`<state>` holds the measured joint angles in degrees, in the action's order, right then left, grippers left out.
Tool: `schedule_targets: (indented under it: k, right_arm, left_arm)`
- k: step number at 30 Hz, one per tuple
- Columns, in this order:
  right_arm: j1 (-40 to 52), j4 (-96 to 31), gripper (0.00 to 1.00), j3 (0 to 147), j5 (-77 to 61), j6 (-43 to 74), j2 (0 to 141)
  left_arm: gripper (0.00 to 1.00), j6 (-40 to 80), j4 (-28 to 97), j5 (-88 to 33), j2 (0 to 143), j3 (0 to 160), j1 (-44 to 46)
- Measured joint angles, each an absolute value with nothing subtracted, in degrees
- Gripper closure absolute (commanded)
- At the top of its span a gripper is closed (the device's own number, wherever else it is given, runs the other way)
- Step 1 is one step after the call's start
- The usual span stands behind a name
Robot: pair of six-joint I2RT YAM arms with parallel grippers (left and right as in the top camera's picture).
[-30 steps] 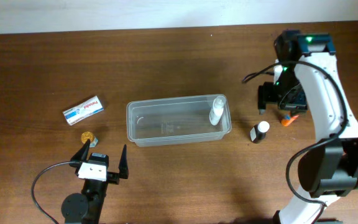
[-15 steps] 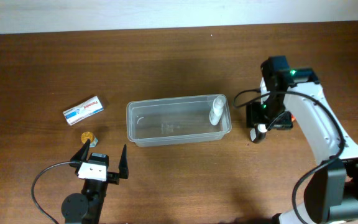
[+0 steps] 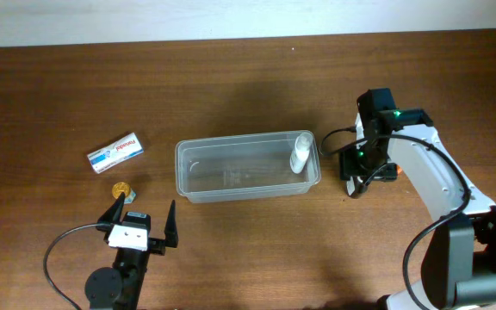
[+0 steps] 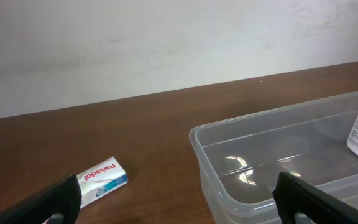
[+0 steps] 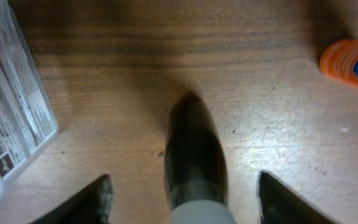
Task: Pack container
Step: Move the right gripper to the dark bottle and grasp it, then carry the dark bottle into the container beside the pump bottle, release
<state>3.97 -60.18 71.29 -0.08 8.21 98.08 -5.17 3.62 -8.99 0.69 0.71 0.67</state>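
Two grippers show. At the lower left of the overhead view, the left gripper (image 3: pixel 141 217) stands spread wide, holding nothing. Mid-frame sits the container (image 3: pixel 231 168), with a white bottle (image 3: pixel 300 153) in its right end. Just right of it, the right gripper (image 3: pixel 355 182) straddles a dark bottle (image 5: pixel 192 149), its fingers (image 5: pixel 98 199) parted and clear of the bottle's sides. A Panadol box (image 3: pixel 116 152) lies farther up, at left.

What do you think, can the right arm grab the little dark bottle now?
Probably yes. The right gripper hangs open right over the dark bottle, one finger each side, nothing between. The container and the orange thing lie off to the sides.
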Motion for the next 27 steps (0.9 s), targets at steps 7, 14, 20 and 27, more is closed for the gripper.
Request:
schedule_targets:
  k: [7,14,20,27]
  right_arm:
    - [4.0,-60.2,0.61,71.3,0.1,7.5,98.1]
    - [4.0,-60.9,0.69,71.2,0.1,7.5,98.1]
    - [4.0,-61.9,0.76,71.2,0.2,7.6,98.1]
    - [4.0,-62.3,0.77,71.2,0.1,7.6,98.1]
  left_arm:
    - [0.01,-5.2,3.6,-9.0,0.7,0.7,0.7]
    - [0.01,-5.2,3.6,-9.0,0.7,0.7,0.7]
    - [0.01,-5.2,3.6,-9.0,0.7,0.7,0.7]
    - [0.01,-5.2,3.6,-9.0,0.7,0.7,0.7]
